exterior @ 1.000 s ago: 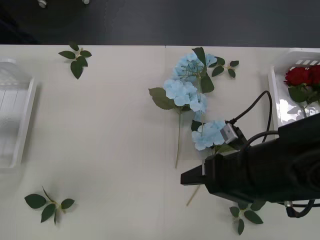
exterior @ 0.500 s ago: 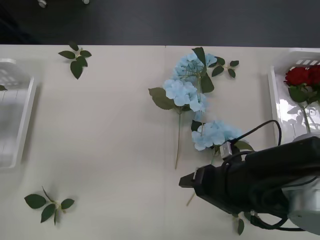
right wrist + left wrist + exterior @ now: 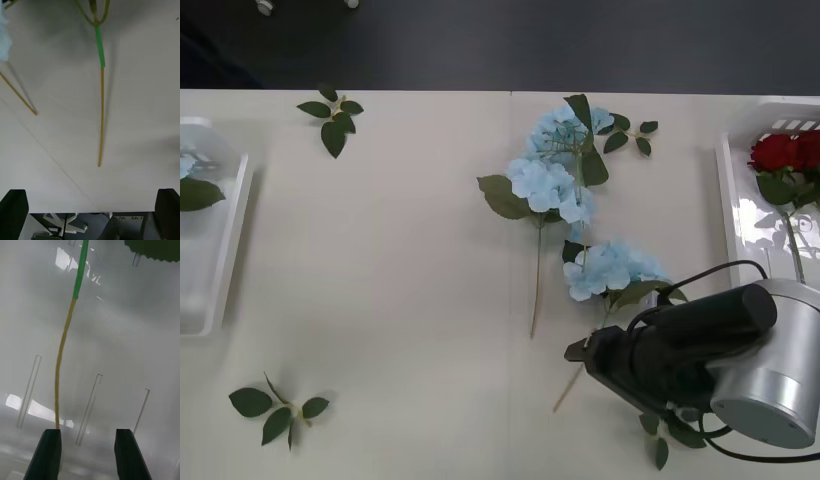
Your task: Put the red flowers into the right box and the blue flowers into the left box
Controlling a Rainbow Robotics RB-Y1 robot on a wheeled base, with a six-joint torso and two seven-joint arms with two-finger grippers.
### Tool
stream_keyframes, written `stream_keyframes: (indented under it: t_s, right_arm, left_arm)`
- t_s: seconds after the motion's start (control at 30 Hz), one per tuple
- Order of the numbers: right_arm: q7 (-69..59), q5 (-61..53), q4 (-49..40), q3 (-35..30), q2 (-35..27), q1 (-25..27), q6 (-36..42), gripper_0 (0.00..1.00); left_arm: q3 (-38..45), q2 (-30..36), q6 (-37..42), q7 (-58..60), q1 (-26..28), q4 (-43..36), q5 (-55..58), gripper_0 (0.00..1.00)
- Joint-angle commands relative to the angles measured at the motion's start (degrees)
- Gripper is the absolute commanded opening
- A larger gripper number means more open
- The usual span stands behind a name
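Three blue flowers (image 3: 548,186) lie in a loose group at the table's middle, their stems pointing toward me. The right gripper (image 3: 576,352) hangs just past the stem ends; in its wrist view the right gripper (image 3: 90,213) is open above bare table, with one blue flower's stem (image 3: 101,112) lying ahead of it. Another blue flower (image 3: 188,172) rests in the left box (image 3: 220,270). The left gripper (image 3: 88,453) is open over the left box's floor (image 3: 131,352), that flower's stem (image 3: 62,352) ending beside one finger. Red flowers (image 3: 785,150) lie in the right box (image 3: 732,215).
Loose leaf sprigs (image 3: 670,432) lie at the far left (image 3: 332,110), the near left (image 3: 275,408), beside the far blue flower (image 3: 630,132) and under the right arm. The table's far edge meets a dark floor.
A blue flower with a leaf has come into the left box. The right arm has drawn back toward me and turned, uncovering the nearest blue flower.
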Motion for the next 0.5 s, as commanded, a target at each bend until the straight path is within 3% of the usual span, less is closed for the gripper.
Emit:
stream_keyframes:
  t_s: [0.03, 0.3, 0.33, 0.5]
  right_arm:
    - [-2.71, 1.39, 2.78, -0.77, 1.14, -1.12, -3.15, 1.00]
    - [-2.36, 1.48, 7.09, -0.41, 1.05, -2.00, -4.82, 1.00]
    - [-2.36, 1.39, 8.23, -0.33, 1.14, -2.35, -5.17, 1.00]
    - [-2.27, 1.39, 11.22, 0.46, 1.84, -3.58, -5.96, 1.00]
  left_arm:
    - [3.25, 0.61, 0.28, 1.43, -0.31, -1.38, 5.02, 1.00]
    - [4.13, 0.61, 4.42, 1.69, 0.92, -10.17, 10.91, 1.00]
    - [4.31, 0.61, 4.42, 1.87, 2.59, -14.92, 13.72, 1.00]
    - [5.54, 0.52, 4.42, 2.22, 5.05, -22.47, 20.32, 1.00]
